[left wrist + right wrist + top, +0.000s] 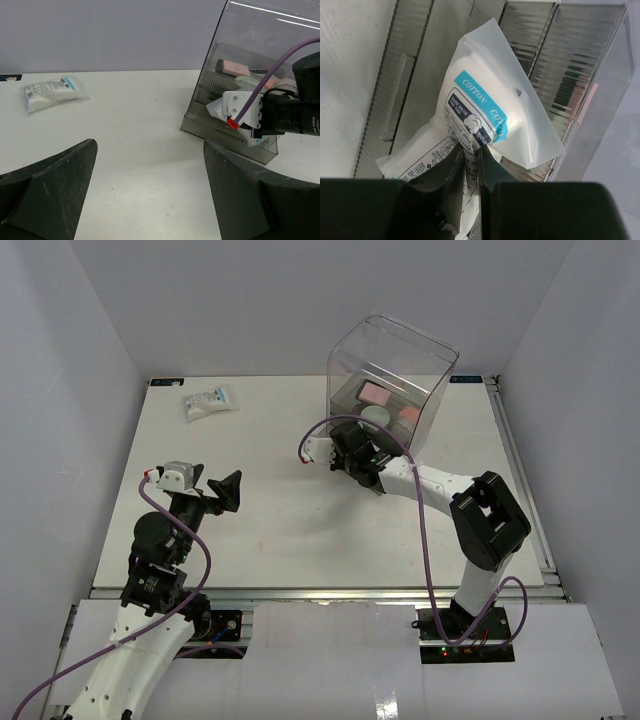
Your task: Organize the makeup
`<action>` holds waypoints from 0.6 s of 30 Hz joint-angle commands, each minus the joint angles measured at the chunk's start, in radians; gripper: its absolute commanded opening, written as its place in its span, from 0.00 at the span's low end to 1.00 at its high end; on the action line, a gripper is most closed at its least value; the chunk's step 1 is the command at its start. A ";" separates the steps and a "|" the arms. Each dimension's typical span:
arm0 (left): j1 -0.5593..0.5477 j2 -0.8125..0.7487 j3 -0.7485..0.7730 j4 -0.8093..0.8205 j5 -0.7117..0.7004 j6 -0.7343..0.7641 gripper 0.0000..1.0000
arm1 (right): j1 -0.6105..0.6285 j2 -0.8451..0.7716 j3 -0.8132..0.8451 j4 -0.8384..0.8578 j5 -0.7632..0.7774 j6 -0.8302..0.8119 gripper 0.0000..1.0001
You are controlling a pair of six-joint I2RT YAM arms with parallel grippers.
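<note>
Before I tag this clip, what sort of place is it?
Likely a robotics test cell, not a home: bare white walls box in a white table with a clear box and cotton packet.

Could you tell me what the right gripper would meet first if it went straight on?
Probably the box, at its drawers; the packet pinched in the right gripper would touch first, though depth is unclear.

cotton packet [485,120] lower end hidden by jaws, clear box [240,45] cropped
</note>
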 commanded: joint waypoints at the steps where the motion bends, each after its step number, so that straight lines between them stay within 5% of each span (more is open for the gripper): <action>1: 0.000 0.007 0.002 -0.002 0.018 0.008 0.98 | 0.019 -0.114 -0.010 0.086 0.039 -0.077 0.08; 18: 0.000 0.008 0.000 -0.004 0.017 0.006 0.98 | 0.010 -0.066 -0.163 0.113 0.012 -0.066 0.08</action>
